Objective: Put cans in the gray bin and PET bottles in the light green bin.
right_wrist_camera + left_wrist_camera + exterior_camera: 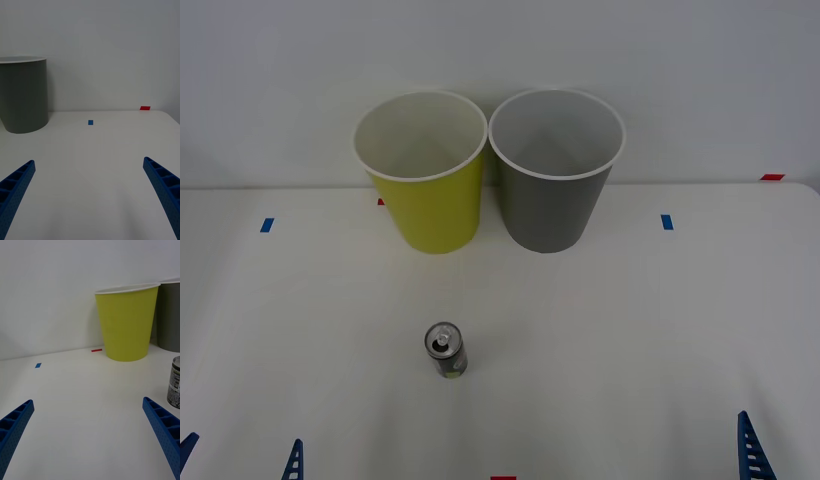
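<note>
A small dark can [445, 350] with a silver top stands upright on the white table, in front of the two bins. At the back stand the light green bin [430, 212] on the left and the gray bin [550, 212] on the right, side by side and both upright. My left gripper [87, 401] is open at the near left edge, with the can [174, 382] to its right and the light green bin [127, 326] beyond. My right gripper [89, 161] hangs open at the near right, with the gray bin [24, 97] ahead to its left. PET bottles are out of view.
Blue tape marks [267, 225] [666, 222] lie on the table to either side of the bins. A red mark [772, 177] sits at the far right edge. A pale wall rises right behind the bins.
</note>
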{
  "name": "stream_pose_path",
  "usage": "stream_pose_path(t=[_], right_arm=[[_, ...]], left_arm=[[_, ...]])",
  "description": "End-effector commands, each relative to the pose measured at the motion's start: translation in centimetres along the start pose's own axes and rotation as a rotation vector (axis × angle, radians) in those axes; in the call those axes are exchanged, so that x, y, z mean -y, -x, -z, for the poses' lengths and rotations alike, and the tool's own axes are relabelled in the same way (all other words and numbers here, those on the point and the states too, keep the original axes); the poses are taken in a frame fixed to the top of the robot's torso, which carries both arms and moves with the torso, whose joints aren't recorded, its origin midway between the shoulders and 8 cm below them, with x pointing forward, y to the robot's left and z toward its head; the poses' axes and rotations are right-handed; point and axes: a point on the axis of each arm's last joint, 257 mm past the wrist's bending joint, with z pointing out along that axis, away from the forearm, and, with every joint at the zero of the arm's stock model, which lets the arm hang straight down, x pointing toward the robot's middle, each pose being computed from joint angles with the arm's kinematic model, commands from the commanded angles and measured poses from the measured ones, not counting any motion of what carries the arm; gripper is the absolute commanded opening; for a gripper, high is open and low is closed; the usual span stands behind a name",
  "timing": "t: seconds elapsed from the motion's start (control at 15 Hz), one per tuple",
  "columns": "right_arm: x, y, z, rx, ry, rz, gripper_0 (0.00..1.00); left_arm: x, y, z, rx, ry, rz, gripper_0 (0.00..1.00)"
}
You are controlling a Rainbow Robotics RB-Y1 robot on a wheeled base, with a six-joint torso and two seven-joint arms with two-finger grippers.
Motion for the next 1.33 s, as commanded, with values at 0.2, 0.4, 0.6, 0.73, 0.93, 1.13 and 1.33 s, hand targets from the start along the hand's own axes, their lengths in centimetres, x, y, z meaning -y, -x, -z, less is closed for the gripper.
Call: stream_pose_path(t=[0.2,0.4,0.6,0.73,0.93,1.13,1.33], right_arm=[[0.0,0.0,0.0,0.0,0.0,0.0,1.0],[0.0,0.0,0.0,0.0,0.0,0.0,1.0],[0.0,0.0,0.0,0.0,0.0,0.0,1.0],[0.0,0.0,0.0,0.0,0.0,0.0,1.0],[0.0,0.0,0.0,0.0,0.0,0.0,1.0],[0.0,0.0,0.0,0.0,0.0,0.0,1.0],[0.0,0.0,0.0,0.0,0.0,0.0,1.0]], left_arm=[[0.0,0.0,0.0,0.0,0.0,0.0,1.0],[0.0,0.0,0.0,0.0,0.0,0.0,1.0],[0.0,0.0,0.0,0.0,0.0,0.0,1.0],[0.0,0.0,0.0,0.0,0.0,0.0,1.0],[0.0,0.0,0.0,0.0,0.0,0.0,1.0],[0.0,0.0,0.0,0.0,0.0,0.0,1.0],[0.0,0.0,0.0,0.0,0.0,0.0,1.0]])
